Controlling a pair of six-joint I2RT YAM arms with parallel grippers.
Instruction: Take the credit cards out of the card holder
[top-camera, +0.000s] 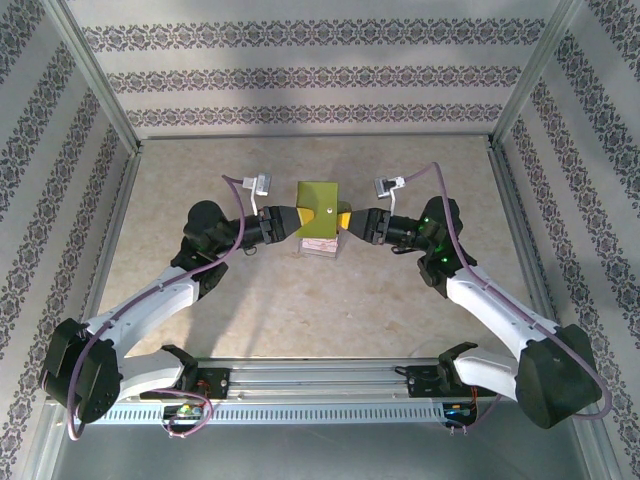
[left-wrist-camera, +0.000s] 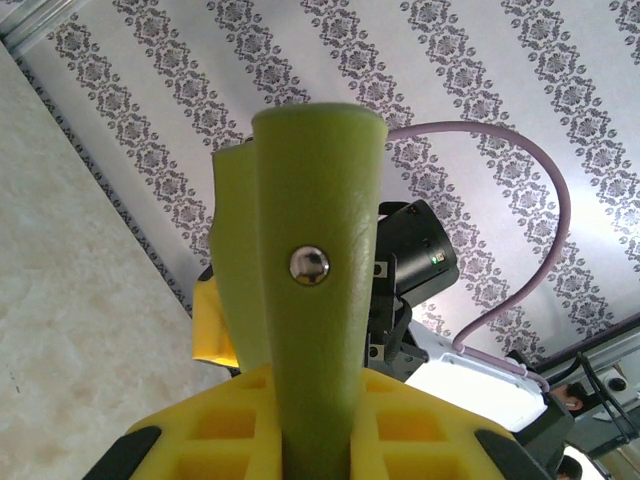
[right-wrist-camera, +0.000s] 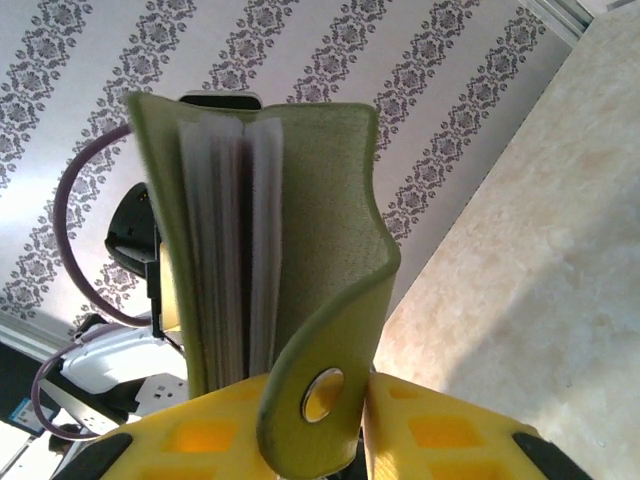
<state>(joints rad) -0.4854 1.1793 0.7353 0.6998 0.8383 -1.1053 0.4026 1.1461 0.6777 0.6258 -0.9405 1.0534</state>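
Left end effector (top-camera: 297, 222), right end effector (top-camera: 345, 221): card holder (top-camera: 318, 203) between them.

Card holder (top-camera: 320, 205): olive-green outside, plain, edges the same green.
Snap stud (left-wrist-camera: 309, 265): bright silver.
Inner pockets (right-wrist-camera: 225, 260): greyish, translucent, with pale streaks.
Left gripper (top-camera: 298, 222) and right gripper (top-camera: 343, 221): yellow fingers on black bodies.
Left arm (top-camera: 150, 300) and right arm (top-camera: 490, 305): white shells, black joints.
Green light (top-camera: 427, 218) on the right arm.
Cables (top-camera: 238, 185): dull mauve.
Table (top-camera: 300, 310): beige, faintly marbled mottling.
Walls (top-camera: 300, 80): white, with grey damask ornament running in stripes.
Frame rails (top-camera: 310, 139): silver-grey.
Tray (top-camera: 320, 247) under the holder: pale, with pinkish-red and white contents.
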